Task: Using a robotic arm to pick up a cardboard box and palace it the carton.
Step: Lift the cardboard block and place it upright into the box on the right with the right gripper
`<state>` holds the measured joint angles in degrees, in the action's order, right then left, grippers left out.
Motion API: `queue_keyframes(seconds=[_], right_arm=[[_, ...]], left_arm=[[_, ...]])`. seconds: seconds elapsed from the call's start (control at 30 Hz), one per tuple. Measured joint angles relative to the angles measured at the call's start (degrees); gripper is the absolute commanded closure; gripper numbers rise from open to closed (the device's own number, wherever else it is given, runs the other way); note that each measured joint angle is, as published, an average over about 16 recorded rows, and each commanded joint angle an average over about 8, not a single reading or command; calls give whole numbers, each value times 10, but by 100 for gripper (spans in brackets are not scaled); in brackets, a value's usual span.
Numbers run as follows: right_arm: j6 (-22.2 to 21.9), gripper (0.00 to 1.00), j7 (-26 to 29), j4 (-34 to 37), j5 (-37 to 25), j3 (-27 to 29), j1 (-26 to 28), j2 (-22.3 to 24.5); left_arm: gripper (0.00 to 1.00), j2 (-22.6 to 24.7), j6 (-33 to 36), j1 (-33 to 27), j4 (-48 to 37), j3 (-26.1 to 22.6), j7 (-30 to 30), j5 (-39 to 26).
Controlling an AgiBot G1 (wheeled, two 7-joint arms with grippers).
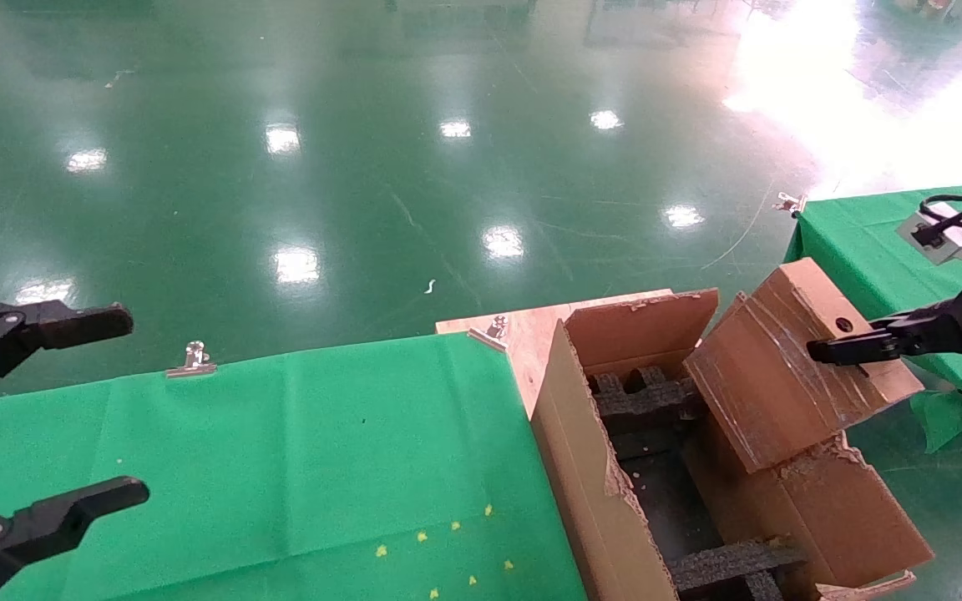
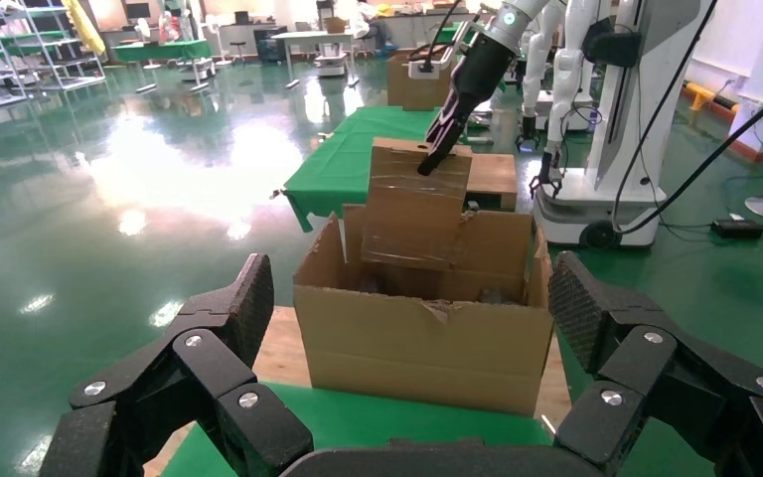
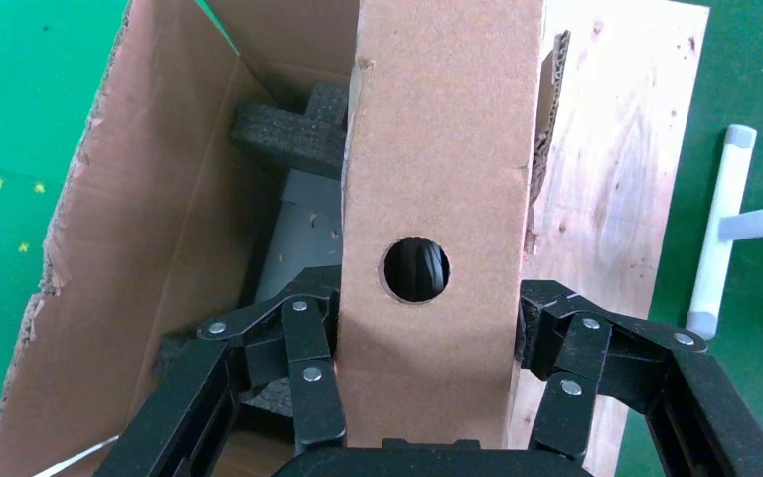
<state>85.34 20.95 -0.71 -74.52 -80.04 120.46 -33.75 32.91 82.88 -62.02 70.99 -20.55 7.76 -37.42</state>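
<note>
- We see the right gripper [image 1: 819,349] clenched on the cardboard box [image 1: 790,367]; in the right wrist view its fingers [image 3: 303,368] press both broad sides, w/ the box's round hole [image 3: 416,269] sitting between them.
- Cardboard box [image 2: 412,204] hangs tilted from that gripper, lower end dipping past the rim of the carton [image 1: 606,492], upper end well above it. Shiny tape runs along its broad face.
- Carton [image 2: 422,333] sits directly under the right gripper, flaps up w/ ragged edges. Black foam blocks [image 1: 640,396] line its inside; more foam [image 3: 293,129] shows beyond the held box in the right wrist view.
- Carton rests on a wooden board [image 3: 611,189], which shows just beside the gripped box on the far side from the carton's open interior.
- Right robotic arm [image 2: 482,65] reaches down to the box from above in the left wrist view; black wrist, white links higher up.
- Left gripper [image 1: 26,426] is released, fingers [image 2: 224,333] spread wide, parked over the green desk [image 1: 297,467], well apart from the carton & the right gripper.
- Metal clips [image 1: 191,361] pin the desk's green cloth at its far edge, ahead of the left gripper.
</note>
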Motion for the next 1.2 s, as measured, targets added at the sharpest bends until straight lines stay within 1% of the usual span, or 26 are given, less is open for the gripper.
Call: queue_keyframes(seconds=[0.17, 0.53, 0.87, 1.2], right_arm=[[-10, 100, 13, 8, 0, 0, -11, -6], [-34, 100, 39, 33, 3, 3, -56, -21], [-56, 100, 39, 56, 13, 12, -98, -38], [-90, 100, 27, 85, 28, 24, -143, -69]], left_arm=[[0, 0, 0, 0, 0, 0, 0, 0], [0, 0, 0, 0, 0, 0, 0, 0], [0, 0, 0, 0, 0, 0, 0, 0], [0, 0, 0, 0, 0, 0, 0, 0]])
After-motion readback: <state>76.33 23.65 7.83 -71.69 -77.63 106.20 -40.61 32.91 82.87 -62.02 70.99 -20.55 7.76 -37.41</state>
